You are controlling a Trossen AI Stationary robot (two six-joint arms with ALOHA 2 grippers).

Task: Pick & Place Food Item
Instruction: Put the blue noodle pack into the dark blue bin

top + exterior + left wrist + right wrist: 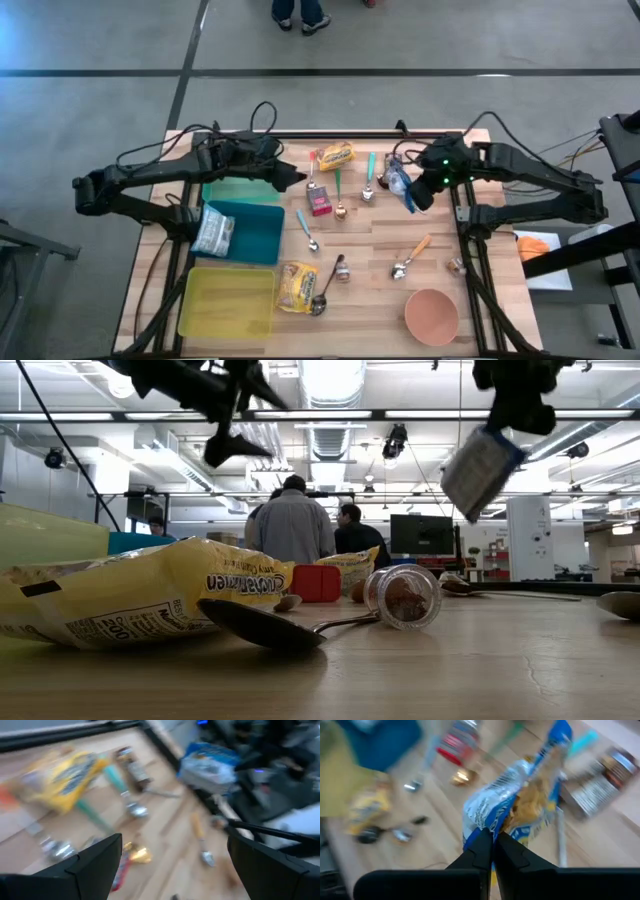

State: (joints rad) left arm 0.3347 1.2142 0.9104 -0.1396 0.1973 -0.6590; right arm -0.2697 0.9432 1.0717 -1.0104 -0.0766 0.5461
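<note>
A blue-and-white snack bag (400, 183) hangs in the air over the table's far right part, with my right gripper (492, 851) shut on it. The low view shows the same bag (482, 470) high above the tabletop, under my right gripper (512, 405). My left gripper (292, 178) hovers open over the table's far middle with nothing between its fingers; its wrist view shows the fingers wide apart. A second snack bag (213, 232) lies in the blue bin (262, 232). My right gripper pinches one end of the snack bag (489, 827) between its two shut fingers. The fingers slant downward from above. The bag hangs tilted beyond and below them, lifted clear of the table.
A green bin (240, 190) and a yellow bin (228, 300) stand along the left side beside the blue one. Yellow packets (336, 155) (297, 285), a red box (320, 200), several spoons and a small jar (405, 597) lie mid-table. A pink bowl (431, 313) stands near right.
</note>
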